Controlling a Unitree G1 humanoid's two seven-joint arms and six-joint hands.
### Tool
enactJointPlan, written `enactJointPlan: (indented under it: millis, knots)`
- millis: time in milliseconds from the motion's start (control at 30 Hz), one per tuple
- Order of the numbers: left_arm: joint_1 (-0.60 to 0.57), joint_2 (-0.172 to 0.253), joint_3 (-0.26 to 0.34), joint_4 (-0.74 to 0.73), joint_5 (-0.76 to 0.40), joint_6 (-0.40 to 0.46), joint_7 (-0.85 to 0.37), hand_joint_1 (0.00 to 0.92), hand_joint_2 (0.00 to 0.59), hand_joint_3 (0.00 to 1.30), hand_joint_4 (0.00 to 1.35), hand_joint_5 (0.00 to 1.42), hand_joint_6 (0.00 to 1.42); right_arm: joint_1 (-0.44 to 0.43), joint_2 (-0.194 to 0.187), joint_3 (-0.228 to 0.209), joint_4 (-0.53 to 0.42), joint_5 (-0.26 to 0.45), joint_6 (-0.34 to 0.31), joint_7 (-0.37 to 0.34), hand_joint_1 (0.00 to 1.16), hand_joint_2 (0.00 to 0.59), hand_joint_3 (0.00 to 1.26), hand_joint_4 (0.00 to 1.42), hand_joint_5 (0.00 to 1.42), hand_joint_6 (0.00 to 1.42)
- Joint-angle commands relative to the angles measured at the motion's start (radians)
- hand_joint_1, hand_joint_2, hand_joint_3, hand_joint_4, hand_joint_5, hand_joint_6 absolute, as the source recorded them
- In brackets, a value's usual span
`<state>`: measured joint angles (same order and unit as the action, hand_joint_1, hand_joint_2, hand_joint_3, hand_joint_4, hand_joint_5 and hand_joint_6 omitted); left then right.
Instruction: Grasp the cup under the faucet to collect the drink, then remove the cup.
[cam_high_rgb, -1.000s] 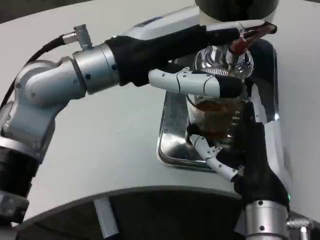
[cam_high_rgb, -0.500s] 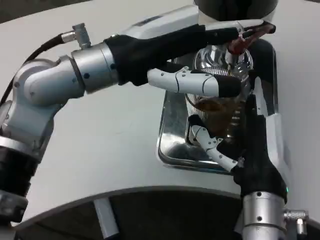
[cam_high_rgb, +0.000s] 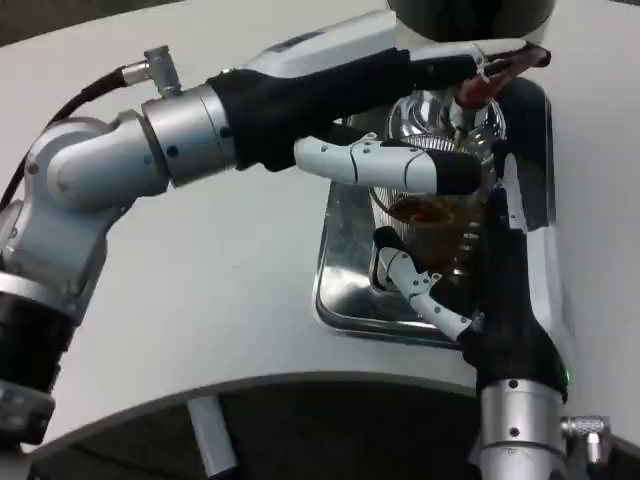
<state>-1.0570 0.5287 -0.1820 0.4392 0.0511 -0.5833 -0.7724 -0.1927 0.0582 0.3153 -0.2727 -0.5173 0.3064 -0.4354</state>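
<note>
A clear ribbed cup (cam_high_rgb: 432, 235) holding brown drink stands under the chrome faucet (cam_high_rgb: 432, 115) over the metal drip tray (cam_high_rgb: 345, 275). My right hand (cam_high_rgb: 490, 285) comes up from the bottom right and grips the cup; its fingers (cam_high_rgb: 420, 290) wrap around the cup's lower front. Reaching across from the left, my left hand (cam_high_rgb: 420, 80) holds the red faucet lever (cam_high_rgb: 482, 88), with one white and black finger (cam_high_rgb: 385, 165) stretched across the cup's rim. The cup's top is partly hidden behind that finger.
The dark dispenser body (cam_high_rgb: 470, 12) stands at the top right behind the faucet. My left forearm (cam_high_rgb: 150, 160) spans the table's left half. The white table (cam_high_rgb: 220, 290) has open surface left of the tray, and its curved front edge lies below.
My right hand and forearm have shifted slightly left and up with the cup. The left hand stays on the lever.
</note>
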Motion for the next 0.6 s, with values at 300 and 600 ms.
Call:
enactJointPlan:
  millis: [300,600]
  knots:
    - [-0.007,0.005,-0.024,-0.025,0.011,-0.011,-0.049,0.000,0.101,0.13,0.00,0.05,0.18,-0.008,0.070,-0.004,0.041,0.030,-0.023,-0.016,0.72,0.244,0.00,0.00,0.03,0.11]
    - [-0.006,0.003,-0.025,-0.030,0.011,-0.007,-0.052,0.000,0.101,0.13,0.00,0.05,0.18,-0.011,0.068,-0.009,0.054,0.050,-0.034,-0.025,0.72,0.244,0.00,0.00,0.03,0.11]
